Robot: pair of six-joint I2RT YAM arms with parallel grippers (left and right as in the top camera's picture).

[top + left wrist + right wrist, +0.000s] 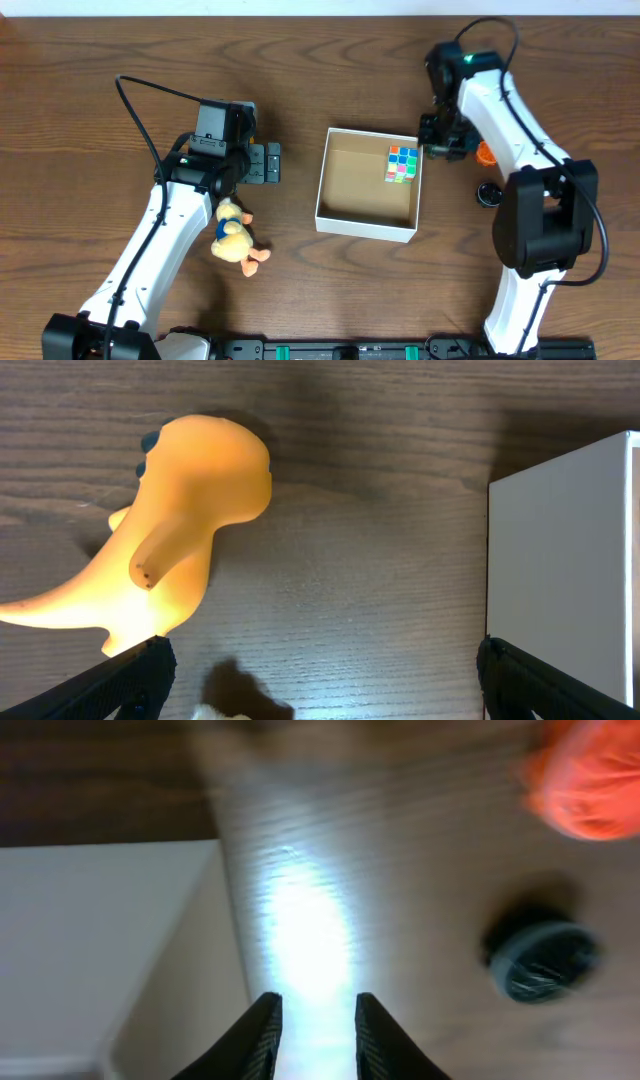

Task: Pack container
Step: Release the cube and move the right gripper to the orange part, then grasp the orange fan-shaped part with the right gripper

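Observation:
The container (332,180), a shallow white-walled box with a brown floor, sits mid-table with a colourful puzzle cube (403,164) in its far right corner. My left gripper (265,162) hangs wide open left of the box. Its wrist view shows a black fingertip (125,680) at each lower corner, bare wood between them, an orange dinosaur toy (175,540) at the left and the container wall (565,570) at the right. My right gripper (445,142) hovers just outside the box's far right corner. Its jaws (318,1020) stand narrowly open with nothing between them, beside the container wall (100,920).
A yellow plush duck (233,238) lies by my left forearm. An orange object (485,153) (585,780) and a small black round piece (488,194) (540,958) lie right of the box. The right arm's base stands at the front right.

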